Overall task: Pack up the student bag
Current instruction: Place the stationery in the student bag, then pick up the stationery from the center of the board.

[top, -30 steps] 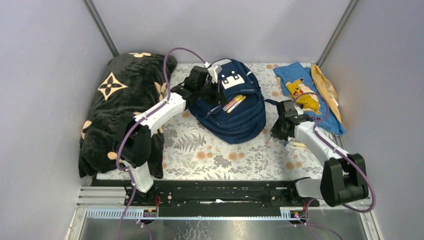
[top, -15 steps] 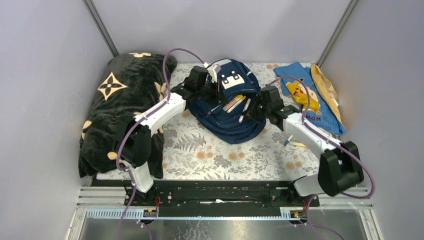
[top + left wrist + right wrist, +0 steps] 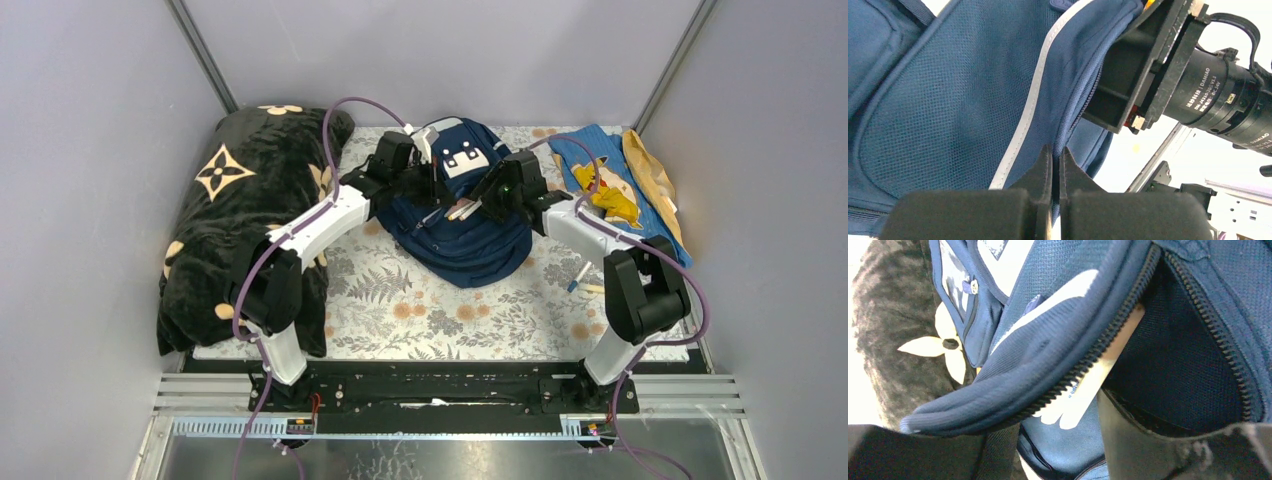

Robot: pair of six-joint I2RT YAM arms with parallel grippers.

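The student bag [image 3: 470,245] lies flat at the far middle of the table [image 3: 420,310] with its white patch [image 3: 462,160] facing up, and the work centres on one unzipped compartment. The left fingers [image 3: 1040,172] are pressed shut on the lip of that opening, just where the pale stripe [image 3: 1033,105] runs down to them. The cloth rises taut from the pinch, so I judge they hold the flap lifted to make the mouth gape for the other arm. The right fingers [image 3: 1148,440] stand apart at that mouth, one on either side of the raised lip, and grip nothing that I can see. Between them, under the zip [image 3: 1088,357], a few pale sticks [image 3: 1083,390], pens or pencils by their look, lie partly inside against the dark lining and partly out over the edge. That spread suits setting something into the pocket rather than seizing it, though this is only my reading. The sticks may slide out again if the flap drops before they are pushed deeper. Left of the bag, a black blanket [image 3: 240,190] with tan flowers is heaped under the left arm. At the far right lies a light-blue cloth [image 3: 575,150] with a yellow figure. Two more pens rest on the table beside the right arm, well apart from the bag and probably waiting to be packed.
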